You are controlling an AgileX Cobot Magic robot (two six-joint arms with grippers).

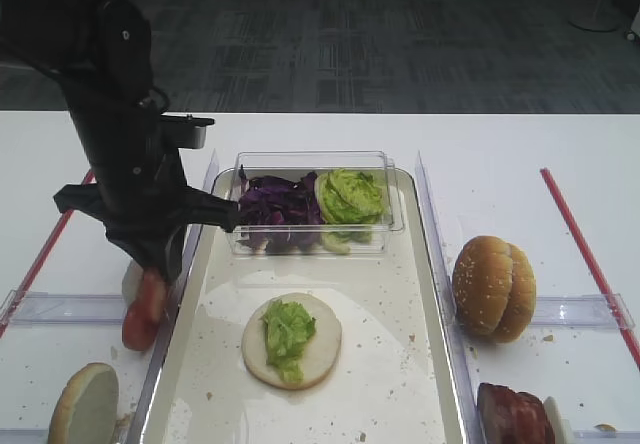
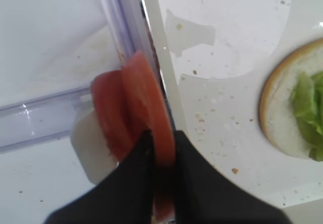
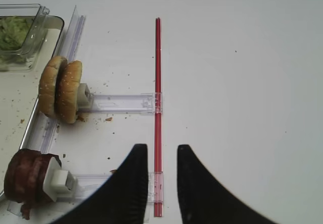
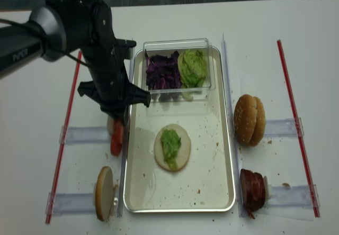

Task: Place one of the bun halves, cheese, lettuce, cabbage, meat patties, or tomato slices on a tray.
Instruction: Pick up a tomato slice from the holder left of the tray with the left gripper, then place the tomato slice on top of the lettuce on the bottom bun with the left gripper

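Two tomato slices (image 2: 126, 108) stand on edge against a white block, just outside the left rim of the tray (image 1: 400, 364). My left gripper (image 2: 161, 138) reaches down from above and is shut on the slice nearest the tray; the overhead view shows the left gripper (image 1: 150, 279) over the slices (image 1: 143, 314). On the tray lies a bun half (image 1: 320, 349), cut face up, with lettuce (image 1: 287, 332) on it. My right gripper (image 3: 161, 151) hovers over the table's right side, its jaws close together with nothing between them. No cheese is in view.
A clear box at the tray's far end holds cabbage (image 1: 275, 209) and lettuce (image 1: 350, 196). Right of the tray stand bun halves (image 1: 493, 286) and meat patties (image 1: 512, 414) in clear rails. Another bun half (image 1: 85, 404) stands at the near left. Red strips (image 3: 158, 82) mark both sides.
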